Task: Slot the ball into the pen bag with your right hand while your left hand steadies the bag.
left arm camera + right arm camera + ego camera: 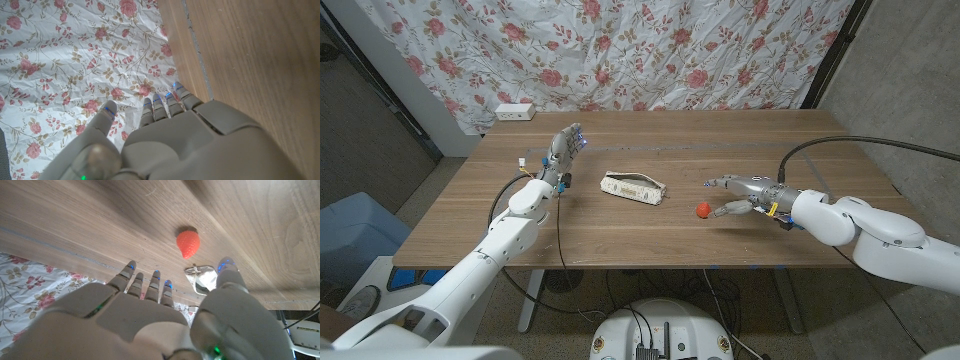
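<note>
A: Where does the ball (pixel 701 209) sit?

B: On the wooden table (pixel 650 245), to the robot's right of the pen bag (pixel 634 187) and a touch nearer the robot. It is a small red-orange thing, apart from the bag and touched by nothing.

A: And the bag itself?

B: A pale, oblong pouch lying on its side near the table's middle, with its long axis slanted. From the right wrist camera it shows past the ball (pixel 188 243) as a small whitish shape (pixel 200 276).

A: What of the right hand (pixel 745 196)?

B: It lies beyond the ball from the bag, just beside the ball, with its fingers spread apart and stretched toward it, empty. The right wrist view shows those fingers (pixel 150 282) straight, the thumb wide of them, the ball ahead of the tips.

A: The left hand (pixel 560 152)?

B: On the bag's other side, farther from the robot than the bag and well apart from it. It points level, away from the robot, with fingers extended, holding nothing. Its own wrist camera shows the fingers (pixel 165 105) straight against the flowered cloth (pixel 75 60) behind the table.
</note>
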Action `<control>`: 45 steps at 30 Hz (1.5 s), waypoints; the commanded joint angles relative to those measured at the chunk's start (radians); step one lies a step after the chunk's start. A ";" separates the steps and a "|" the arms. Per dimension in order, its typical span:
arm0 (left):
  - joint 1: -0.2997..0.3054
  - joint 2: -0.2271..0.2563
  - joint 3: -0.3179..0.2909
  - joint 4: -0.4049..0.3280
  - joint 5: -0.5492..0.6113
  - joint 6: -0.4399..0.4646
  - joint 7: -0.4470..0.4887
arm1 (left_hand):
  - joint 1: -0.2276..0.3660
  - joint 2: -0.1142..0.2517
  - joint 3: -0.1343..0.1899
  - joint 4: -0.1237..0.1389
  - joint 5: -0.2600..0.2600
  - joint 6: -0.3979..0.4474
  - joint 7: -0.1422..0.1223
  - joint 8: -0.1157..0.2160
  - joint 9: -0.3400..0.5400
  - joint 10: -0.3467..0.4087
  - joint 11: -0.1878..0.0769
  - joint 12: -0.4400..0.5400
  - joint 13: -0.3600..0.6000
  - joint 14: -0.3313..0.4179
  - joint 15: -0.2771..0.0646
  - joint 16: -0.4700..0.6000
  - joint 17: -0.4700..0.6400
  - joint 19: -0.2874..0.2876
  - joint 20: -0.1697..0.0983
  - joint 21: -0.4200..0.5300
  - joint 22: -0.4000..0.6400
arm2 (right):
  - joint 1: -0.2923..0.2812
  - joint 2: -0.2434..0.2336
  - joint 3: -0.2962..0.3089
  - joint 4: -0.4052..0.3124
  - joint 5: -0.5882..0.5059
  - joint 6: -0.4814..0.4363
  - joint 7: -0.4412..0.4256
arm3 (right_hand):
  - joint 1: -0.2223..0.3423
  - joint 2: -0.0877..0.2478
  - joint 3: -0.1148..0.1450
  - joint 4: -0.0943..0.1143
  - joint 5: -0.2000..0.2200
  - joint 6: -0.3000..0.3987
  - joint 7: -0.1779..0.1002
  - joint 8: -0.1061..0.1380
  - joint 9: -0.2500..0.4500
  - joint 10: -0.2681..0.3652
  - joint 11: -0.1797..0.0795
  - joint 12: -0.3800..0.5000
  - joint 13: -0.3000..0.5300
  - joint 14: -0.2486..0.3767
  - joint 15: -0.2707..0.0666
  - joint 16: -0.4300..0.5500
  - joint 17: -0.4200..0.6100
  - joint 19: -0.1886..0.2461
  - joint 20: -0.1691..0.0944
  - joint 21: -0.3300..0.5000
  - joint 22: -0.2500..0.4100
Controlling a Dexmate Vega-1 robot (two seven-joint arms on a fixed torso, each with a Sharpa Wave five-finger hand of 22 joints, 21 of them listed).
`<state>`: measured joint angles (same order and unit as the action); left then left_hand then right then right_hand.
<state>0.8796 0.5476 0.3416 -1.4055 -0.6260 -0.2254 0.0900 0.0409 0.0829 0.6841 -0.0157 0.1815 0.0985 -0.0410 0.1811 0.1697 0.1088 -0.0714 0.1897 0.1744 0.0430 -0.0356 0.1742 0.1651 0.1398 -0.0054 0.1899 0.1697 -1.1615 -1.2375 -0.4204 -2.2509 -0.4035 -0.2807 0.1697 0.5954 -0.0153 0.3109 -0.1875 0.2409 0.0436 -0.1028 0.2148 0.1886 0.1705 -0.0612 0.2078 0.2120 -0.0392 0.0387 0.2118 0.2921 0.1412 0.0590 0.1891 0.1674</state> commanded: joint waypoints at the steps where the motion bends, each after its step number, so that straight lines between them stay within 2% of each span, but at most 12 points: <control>1: 0.000 -0.003 0.005 0.001 0.000 0.003 -0.001 | -0.012 0.044 0.009 -0.001 0.000 0.006 -0.001 0.003 0.005 0.011 0.000 0.006 0.002 0.008 -0.034 0.003 0.005 0.009 0.002 0.004 0.003 | 0.066 0.037 -0.068 0.019 -0.074 -0.011 0.076 | 0.024 -0.003 0.015 0.000 0.009 0.008 -0.010 0.008 0.004 0.014 -0.002 0.011 0.002 0.018 -0.001 0.008 -0.003 0.018 -0.004 0.009 0.003; 16: 0.003 -0.014 0.005 0.005 -0.008 -0.002 0.000 | -0.014 0.045 0.010 -0.001 0.000 0.007 -0.002 0.003 0.005 0.012 -0.002 0.006 0.002 0.009 -0.033 0.003 0.005 0.009 0.002 0.003 0.003 | 0.116 0.089 -0.120 0.054 -0.150 -0.002 0.113 | 0.078 -0.011 0.035 0.004 0.016 0.045 -0.040 0.019 0.004 0.059 -0.009 0.023 0.004 0.048 -0.019 0.020 -0.013 0.039 -0.011 0.011 0.003; 20: 0.009 -0.013 0.003 -0.003 -0.012 0.008 0.010 | -0.015 0.045 0.010 -0.001 0.000 0.008 -0.003 0.003 0.005 0.012 -0.002 0.005 0.002 0.008 -0.033 0.003 0.005 0.010 0.002 0.004 0.003 | 0.125 0.103 -0.135 0.070 -0.174 0.012 0.112 | 0.093 -0.015 0.040 0.006 0.013 0.052 -0.042 0.021 0.004 0.069 -0.014 0.023 0.004 0.065 -0.024 0.026 -0.016 0.065 -0.020 0.019 0.004; 23: 0.010 -0.017 0.001 0.003 -0.018 -0.001 0.003 | -0.015 0.045 0.011 -0.001 0.000 0.009 -0.001 0.003 0.005 0.013 -0.001 0.006 0.002 0.009 -0.033 0.003 0.005 0.010 0.002 0.004 0.003 | 0.129 0.113 -0.144 0.074 -0.194 0.012 0.113 | 0.110 -0.019 0.044 0.010 0.007 0.072 -0.050 0.026 0.005 0.088 -0.024 0.026 0.005 0.085 -0.021 0.034 -0.020 0.102 -0.025 0.029 0.006; 34: 0.014 -0.024 -0.003 0.007 -0.029 -0.007 0.001 | -0.017 0.046 0.012 0.001 0.000 0.011 0.001 0.003 0.005 0.013 0.000 0.005 0.003 0.008 -0.030 0.003 0.005 0.009 0.002 0.003 0.003 | 0.130 0.139 -0.150 0.089 -0.228 0.016 0.095 | 0.135 -0.028 0.048 0.013 -0.009 0.123 -0.073 0.040 0.005 0.148 -0.053 0.038 0.005 0.119 -0.046 0.046 -0.025 0.136 -0.036 0.033 0.007; 45: 0.024 -0.022 -0.007 -0.002 -0.031 -0.004 0.012 | -0.019 0.047 0.012 0.003 0.000 0.012 0.001 0.003 0.006 0.014 0.002 0.005 0.003 0.008 -0.030 0.003 0.005 0.010 0.003 0.003 0.003 | 0.136 0.159 -0.161 0.104 -0.276 0.017 0.082 | 0.168 -0.036 0.051 0.016 -0.041 0.200 -0.107 0.062 0.004 0.232 -0.087 0.049 0.004 0.172 -0.087 0.069 -0.029 0.170 -0.044 0.032 0.008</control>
<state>0.8940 0.5260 0.3396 -1.4018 -0.6508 -0.2288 0.0935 0.0345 0.0817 0.6859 -0.0140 0.1815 0.0984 -0.0410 0.1811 0.1697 0.1178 -0.0695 0.1897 0.1743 0.0430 -0.0356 0.1742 0.1650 0.1398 -0.0054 0.1899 0.1697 -1.0322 -1.1012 -0.5682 -2.1652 -0.6347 -0.2673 0.2680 0.7431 -0.0521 0.3540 -0.1691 0.2073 0.2227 -0.2089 0.2657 0.1883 0.3849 -0.1467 0.2517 0.2117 0.1169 -0.0371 0.2727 0.2598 0.2985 0.0163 0.2162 0.1701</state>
